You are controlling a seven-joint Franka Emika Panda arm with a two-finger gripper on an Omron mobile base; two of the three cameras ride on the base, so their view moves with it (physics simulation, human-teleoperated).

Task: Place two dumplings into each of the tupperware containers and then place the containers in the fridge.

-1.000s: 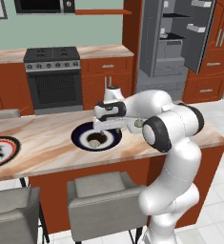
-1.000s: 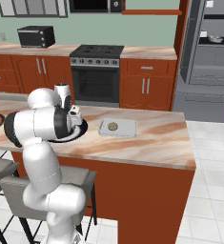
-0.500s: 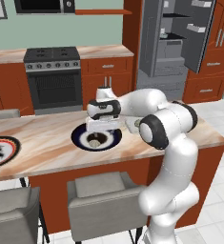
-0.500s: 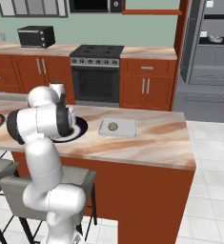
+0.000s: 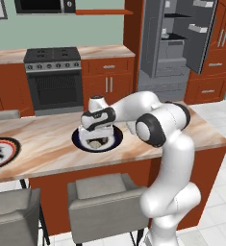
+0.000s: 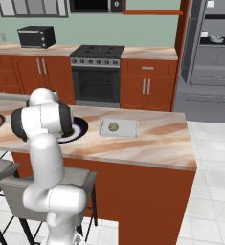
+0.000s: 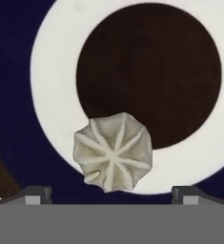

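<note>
A round, pleated beige dumpling (image 7: pixel 113 152) lies pleats-up on the glossy dark-blue plate (image 5: pixel 115 141), at the white ring's edge. The gripper (image 7: pixel 111 193) hovers over it, released and spread wide. Farther right on the marble table (image 6: pixel 157 139), another dumpling (image 6: pixel 113 127) sits in the flat grey tupperware container (image 6: pixel 128 129).

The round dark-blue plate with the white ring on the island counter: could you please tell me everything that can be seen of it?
The round dark-blue plate lies flat on the marbled island counter, near its front edge. It looks glazed: a navy rim, a white ring inside it and a dark centre. In the hand view a pale pleated dumpling rests on the white ring, overlapping the dark centre. The open gripper hangs straight above it with the fingertips either side of the dumpling, not touching the plate that I can see.
</note>
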